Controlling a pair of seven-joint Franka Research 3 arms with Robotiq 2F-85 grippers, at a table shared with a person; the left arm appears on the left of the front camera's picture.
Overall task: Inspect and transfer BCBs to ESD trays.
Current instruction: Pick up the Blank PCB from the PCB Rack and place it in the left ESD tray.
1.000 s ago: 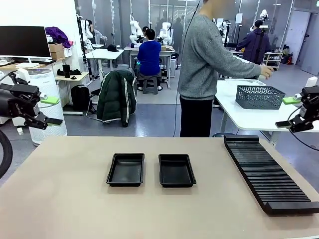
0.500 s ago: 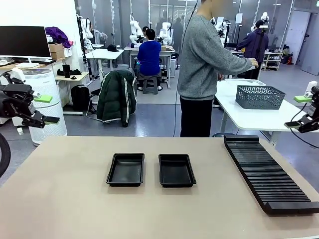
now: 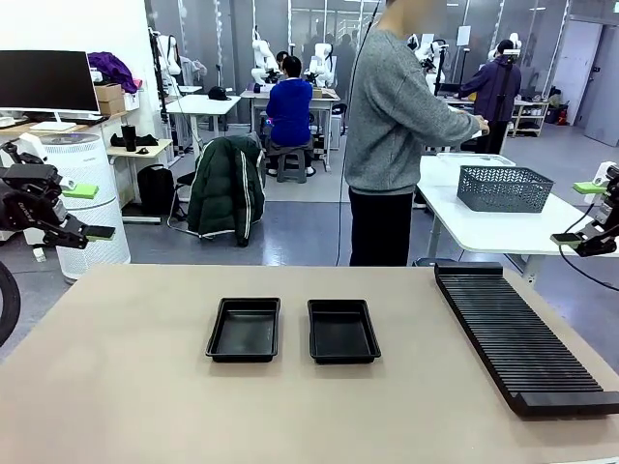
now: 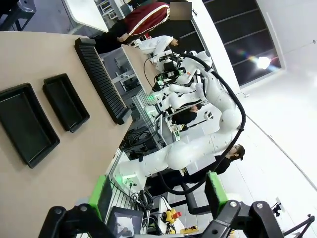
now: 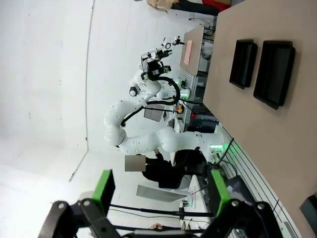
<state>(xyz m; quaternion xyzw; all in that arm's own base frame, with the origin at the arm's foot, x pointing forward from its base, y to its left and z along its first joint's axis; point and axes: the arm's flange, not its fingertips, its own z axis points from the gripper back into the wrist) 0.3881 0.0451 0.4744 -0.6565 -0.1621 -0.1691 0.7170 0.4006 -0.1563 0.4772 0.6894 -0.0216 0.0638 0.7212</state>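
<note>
Two empty black ESD trays sit side by side mid-table, one on the left (image 3: 244, 329) and one on the right (image 3: 342, 331). No BCBs are in view. My left gripper (image 3: 90, 212) hangs open off the table's left edge, well above and away from the trays. Off the right edge, my right gripper (image 3: 578, 213) is open too, with nothing between its green pads. The left wrist view shows the open left gripper (image 4: 157, 193) with both trays (image 4: 25, 124) far below it. In the right wrist view the open right gripper (image 5: 161, 192) faces the trays (image 5: 273, 73) from a distance.
A long black slotted rack (image 3: 517, 333) lies along the table's right side. A person in a grey sweater (image 3: 392, 126) stands beyond the far edge, turned toward a white table with a grey mesh basket (image 3: 504, 188).
My right gripper has drifted right, toward the picture's edge. My left gripper shifted slightly left. The person's outstretched arm has drawn back a little.
</note>
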